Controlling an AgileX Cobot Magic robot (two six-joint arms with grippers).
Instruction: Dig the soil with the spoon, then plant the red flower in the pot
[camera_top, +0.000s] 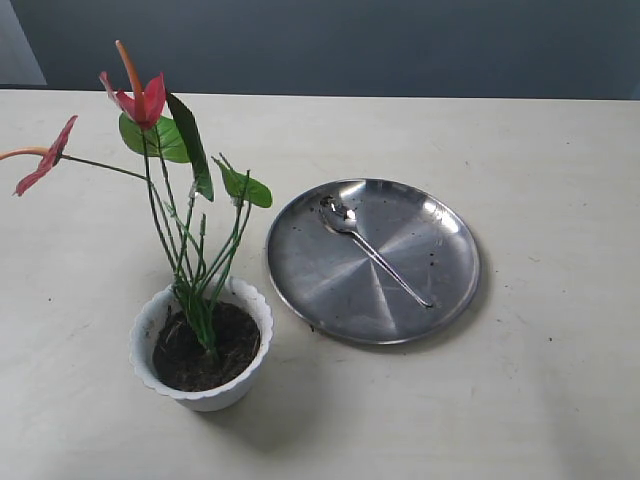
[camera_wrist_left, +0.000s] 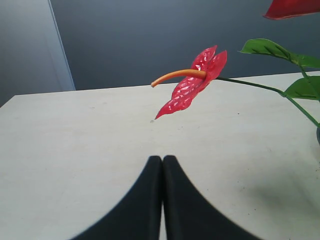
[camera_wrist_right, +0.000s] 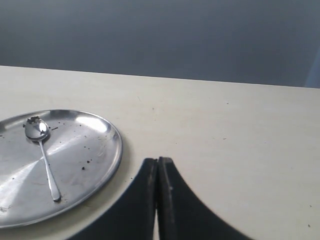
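We see the flower (camera_top: 150, 110) already standing in the pot (camera_top: 200, 345) on the desk's left, the spoon (camera_top: 372, 250) lying diagonally on the plate (camera_top: 450, 290) nearer our right gripper (camera_wrist_right: 158, 165), and both it and the left gripper (camera_wrist_left: 162, 162) have jaws pressed together.

**Where your three cameras look**

Your exterior view looks down at a slant over the pale table (camera_top: 560, 400), taking in the pot (camera_top: 201, 345) and steel plate (camera_top: 372, 260) together. Your left wrist view sits low, facing across the table past the red flower (camera_wrist_left: 192, 85) toward a grey wall. Your right wrist view, equally low, shares the plate (camera_wrist_right: 55, 165) and spoon (camera_wrist_right: 42, 155) with the exterior view.
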